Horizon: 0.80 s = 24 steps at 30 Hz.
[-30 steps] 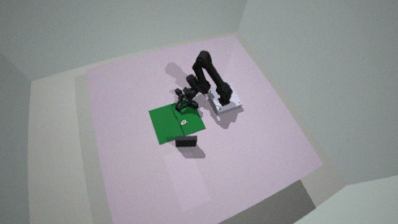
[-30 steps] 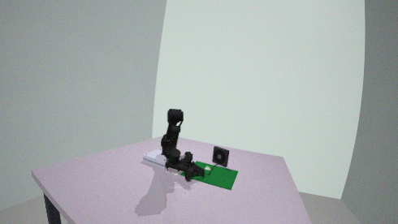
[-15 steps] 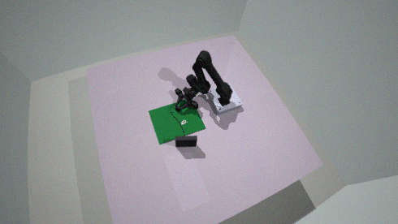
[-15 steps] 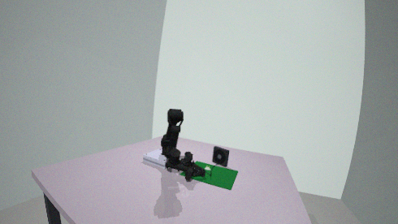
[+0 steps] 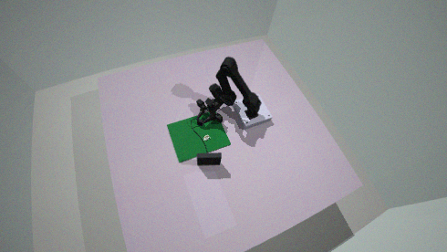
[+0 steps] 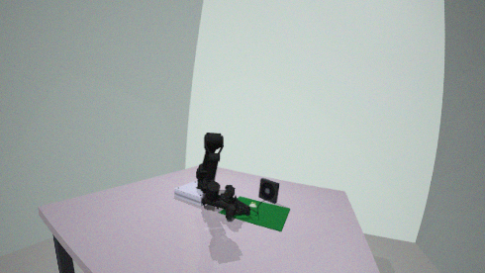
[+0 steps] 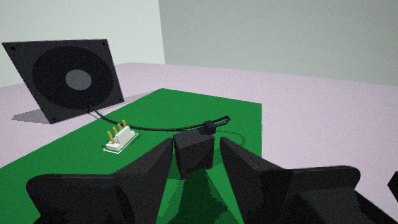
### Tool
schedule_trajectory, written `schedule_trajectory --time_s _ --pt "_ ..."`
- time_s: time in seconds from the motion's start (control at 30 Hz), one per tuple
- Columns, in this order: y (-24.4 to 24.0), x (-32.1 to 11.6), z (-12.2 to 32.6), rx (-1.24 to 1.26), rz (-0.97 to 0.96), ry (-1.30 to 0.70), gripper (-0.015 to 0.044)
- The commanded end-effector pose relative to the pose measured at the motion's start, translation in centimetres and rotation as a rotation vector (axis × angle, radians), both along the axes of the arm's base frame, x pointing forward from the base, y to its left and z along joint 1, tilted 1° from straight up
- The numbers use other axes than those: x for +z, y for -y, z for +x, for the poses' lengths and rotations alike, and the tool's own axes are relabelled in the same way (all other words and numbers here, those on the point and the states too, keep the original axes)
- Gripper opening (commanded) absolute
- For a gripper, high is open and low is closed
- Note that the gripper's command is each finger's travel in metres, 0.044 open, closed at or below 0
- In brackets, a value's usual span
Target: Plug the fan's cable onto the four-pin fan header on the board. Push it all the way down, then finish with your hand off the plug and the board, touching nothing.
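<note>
The fan plug, a dark block (image 7: 194, 150), is tilted between the fingertips of my gripper (image 7: 196, 142) (image 5: 200, 121) (image 6: 247, 210). The fingers are open, with a narrow gap showing right of the plug. Whether the plug touches the left finger or the board is unclear. Its thin black cable (image 7: 165, 130) loops behind it and runs left to the fan (image 7: 75, 80) (image 5: 209, 159) (image 6: 268, 190). The white four-pin header (image 7: 120, 138) (image 5: 206, 137) (image 6: 252, 204) stands left of the plug in the wrist view, its gold pins bare. The green board (image 7: 240, 110) (image 5: 189, 148) (image 6: 273, 219) lies under the gripper.
The fan stands upright beside the board's edge, beyond the header from my gripper. The arm's white base (image 5: 257, 120) (image 6: 188, 194) sits on the pink table (image 5: 292, 160) (image 6: 148, 218), on the other side of the board.
</note>
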<state>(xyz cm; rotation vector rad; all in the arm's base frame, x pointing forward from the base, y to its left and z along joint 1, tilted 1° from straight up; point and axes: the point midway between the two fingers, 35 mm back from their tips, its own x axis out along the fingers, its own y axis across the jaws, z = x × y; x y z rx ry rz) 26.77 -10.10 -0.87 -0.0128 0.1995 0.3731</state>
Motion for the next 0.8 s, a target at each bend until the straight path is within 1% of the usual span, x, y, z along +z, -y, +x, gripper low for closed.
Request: schedule_trajectory --time_s 0.0,0.77 --pt "0.0 0.0 0.0 0.0 0.0 0.0 0.0205" --pt "2.2 -2.0 -2.1 0.011 -0.041 -0.078 0.0205"
